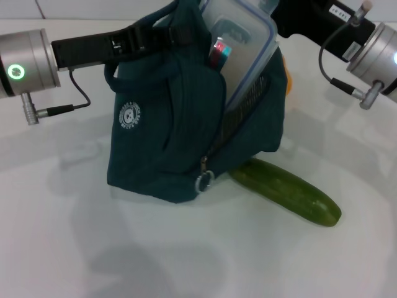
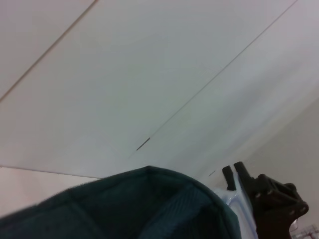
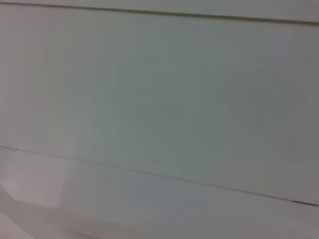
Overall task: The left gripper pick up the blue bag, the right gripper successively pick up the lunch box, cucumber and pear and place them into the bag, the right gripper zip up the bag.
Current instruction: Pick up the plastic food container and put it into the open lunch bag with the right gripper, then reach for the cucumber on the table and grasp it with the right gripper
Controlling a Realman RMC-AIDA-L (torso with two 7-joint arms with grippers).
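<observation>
The blue bag (image 1: 167,124) stands in the middle of the white table, its top edge held up by my left gripper (image 1: 162,34), which is shut on it. The clear lunch box (image 1: 248,49) leans tilted in the bag's open mouth, lower half inside. My right gripper (image 1: 276,15) is shut on the box's upper corner. A green cucumber (image 1: 288,191) lies on the table at the bag's right front. The yellow-orange pear (image 1: 287,77) peeks out behind the bag. The left wrist view shows the bag's rim (image 2: 149,209) and the right gripper (image 2: 234,174).
The bag's zipper pull (image 1: 205,181) hangs at its lower front corner, with the zip open. White table (image 1: 93,248) spreads in front and to the left. The right wrist view shows only a pale flat surface.
</observation>
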